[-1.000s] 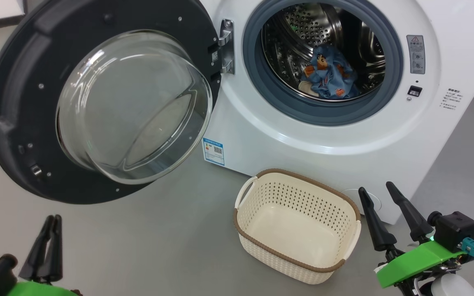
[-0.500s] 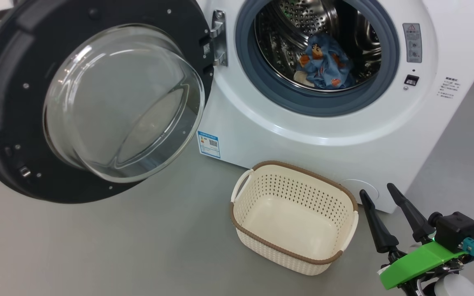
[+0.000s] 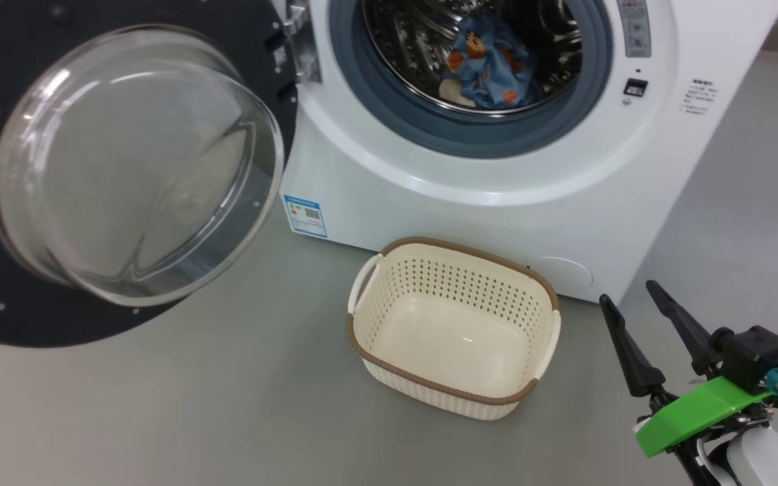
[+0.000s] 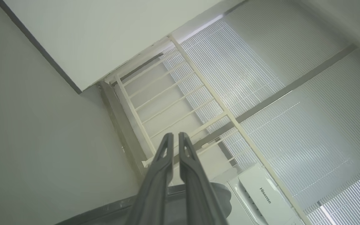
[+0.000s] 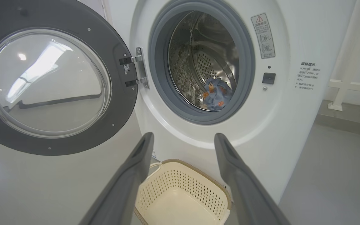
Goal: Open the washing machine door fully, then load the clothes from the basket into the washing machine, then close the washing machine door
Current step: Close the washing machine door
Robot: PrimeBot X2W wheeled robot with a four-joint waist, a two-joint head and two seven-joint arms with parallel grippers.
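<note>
— Two states needed; left, then right?
— My left gripper had its fingers pressed together, pointed toward a white railing; my right gripper was spread wide, low, right of the basket.
— Task things?
— The clothes lay bunched in the drum of the washing machine; the basket stood on the grey floor just before it; the washing machine door hung swung open at left.

white washing machine, black-rimmed glass door swung wide open, blue cartoon-print clothes bunched in the drum, cream basket empty on the floor out front
</note>
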